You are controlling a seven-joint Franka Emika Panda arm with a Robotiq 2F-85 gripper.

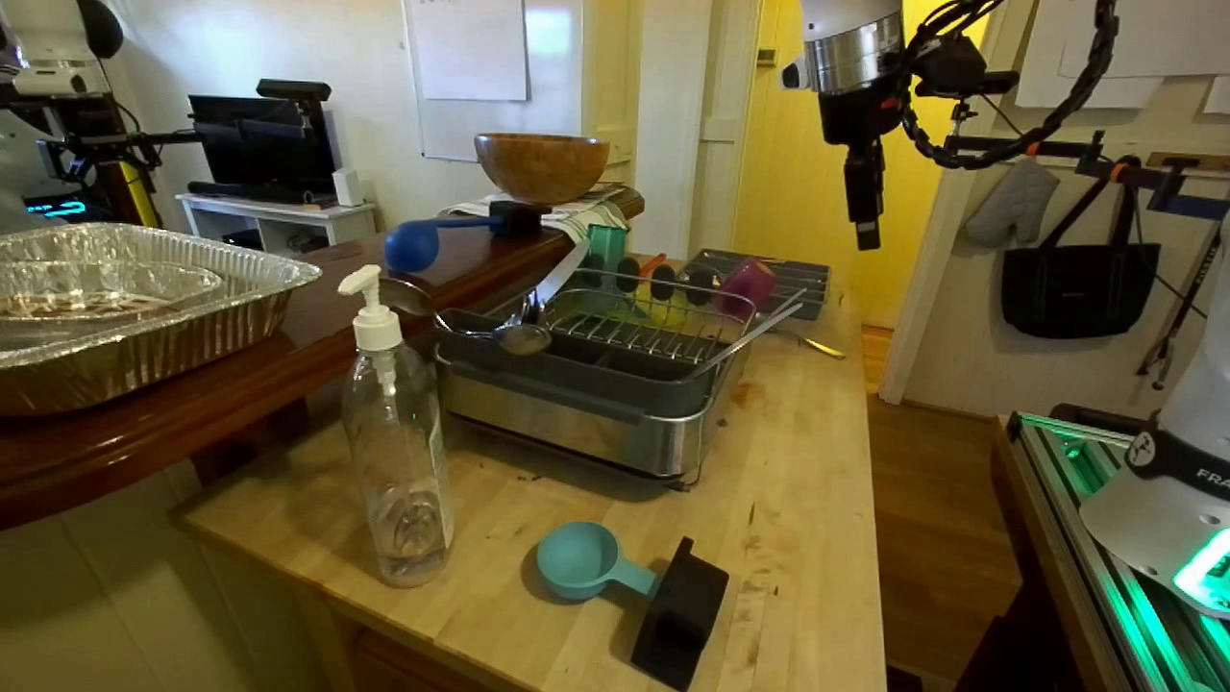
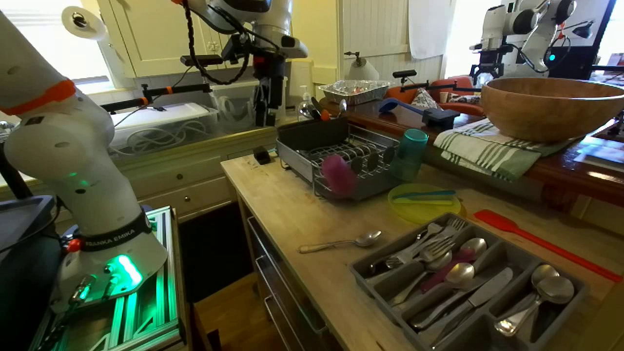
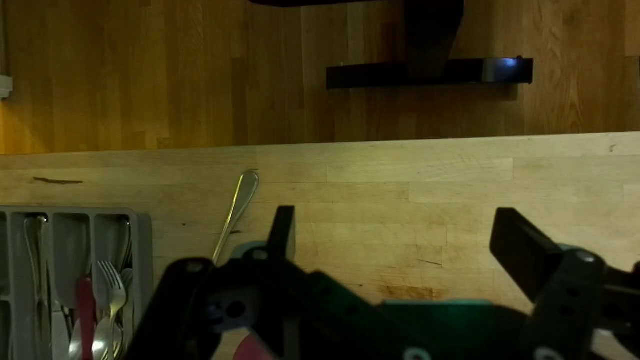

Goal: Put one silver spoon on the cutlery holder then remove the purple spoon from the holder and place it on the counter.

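Observation:
A silver spoon lies on the wooden counter beside the grey cutlery holder. Its handle shows in the wrist view; its bowl is hidden behind a gripper finger. The purple spoon lies in a holder compartment among silver spoons and a knife. In the wrist view its handle shows at lower left. My gripper is open and empty, high above the counter, pointing down. It also shows in both exterior views. In the wrist view the silver spoon is left of the fingers.
A dish rack with a dark caddy and a purple cup stands on the counter. A teal cup, yellow plate and red spatula are near the holder. A soap bottle and teal scoop are at the far end.

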